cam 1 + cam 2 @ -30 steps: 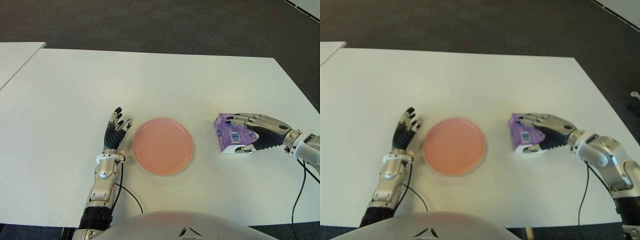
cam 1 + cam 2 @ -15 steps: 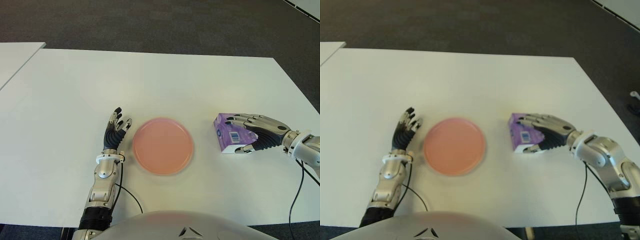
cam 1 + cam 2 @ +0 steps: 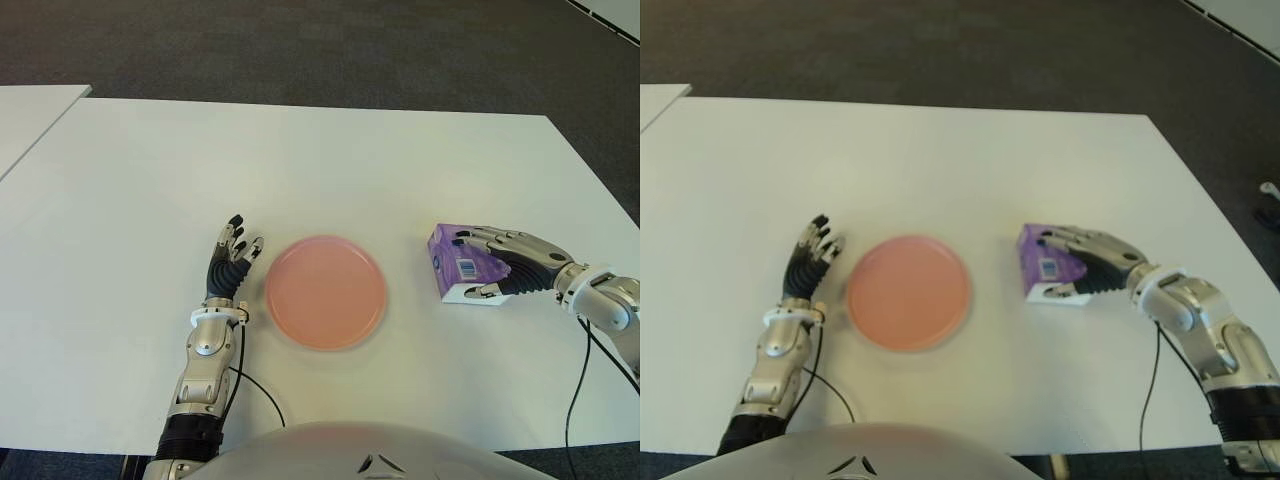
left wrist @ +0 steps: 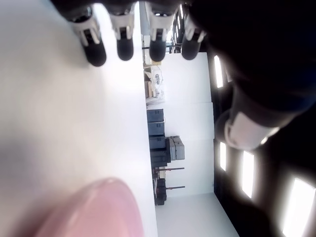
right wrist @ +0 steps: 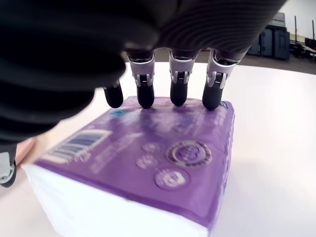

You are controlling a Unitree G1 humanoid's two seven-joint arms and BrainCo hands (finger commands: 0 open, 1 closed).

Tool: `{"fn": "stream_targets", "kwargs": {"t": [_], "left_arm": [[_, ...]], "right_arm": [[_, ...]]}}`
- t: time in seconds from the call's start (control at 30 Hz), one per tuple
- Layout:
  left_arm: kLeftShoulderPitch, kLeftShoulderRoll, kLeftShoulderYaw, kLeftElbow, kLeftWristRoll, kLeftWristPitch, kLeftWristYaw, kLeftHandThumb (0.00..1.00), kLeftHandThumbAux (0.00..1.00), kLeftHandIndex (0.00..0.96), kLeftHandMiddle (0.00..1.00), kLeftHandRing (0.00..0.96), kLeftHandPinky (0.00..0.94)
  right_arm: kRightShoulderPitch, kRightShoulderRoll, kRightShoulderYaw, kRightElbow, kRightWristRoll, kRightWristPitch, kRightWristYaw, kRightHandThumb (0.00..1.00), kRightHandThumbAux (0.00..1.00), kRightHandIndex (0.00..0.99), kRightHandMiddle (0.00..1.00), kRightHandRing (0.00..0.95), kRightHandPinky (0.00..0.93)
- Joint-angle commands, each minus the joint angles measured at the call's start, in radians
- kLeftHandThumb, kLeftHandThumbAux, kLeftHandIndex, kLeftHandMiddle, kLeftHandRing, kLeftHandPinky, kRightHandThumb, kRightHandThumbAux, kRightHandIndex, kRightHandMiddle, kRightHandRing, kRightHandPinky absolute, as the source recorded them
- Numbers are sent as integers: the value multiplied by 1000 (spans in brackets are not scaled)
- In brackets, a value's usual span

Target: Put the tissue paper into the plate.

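My right hand [image 3: 505, 268] is spread open over the tissue paper [image 3: 455, 266], a purple pack with a white edge and a barcode: four fingertips [image 5: 146, 96] reach over its purple top face, and in the eye views my thumb is at its near side. The pack sits on the white table [image 3: 330, 160], on my right of the pink plate [image 3: 326, 291] and clearly apart from it, and it looks tipped up a little on one edge. So I judge this to be the grasping step, with nothing yet carried over. My left hand [image 3: 233, 262] shows just beside the plate on its left side, fingers spread and holding nothing. The next move calls for a firm enough pinch to lift the pack clear, then a sweep toward my left until it hangs over the plate's middle, and only then a release, low enough that the pack does not bounce off the shallow rim.
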Motion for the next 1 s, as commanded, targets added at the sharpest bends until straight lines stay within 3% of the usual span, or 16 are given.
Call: {"fn": "stream_targets", "kwargs": {"t": [0.03,0.4,1.0], "left_arm": [[19,8,4,4,3,11,-4,0,593,0,0,0,0],[27,16,3,-5,6,7,-10,0,587,0,0,0,0],[35,23,3,-16,1,15,-16,0,581,0,0,0,0]], "right_arm": [[-35,19,53,97,-58,-19,-65,159,378,0,0,0,0],[-72,33,116,198,-88,-29,-174,164,367,0,0,0,0],[-113,40,210,308,-93,-53,-245,150,376,0,0,0,0]]}}
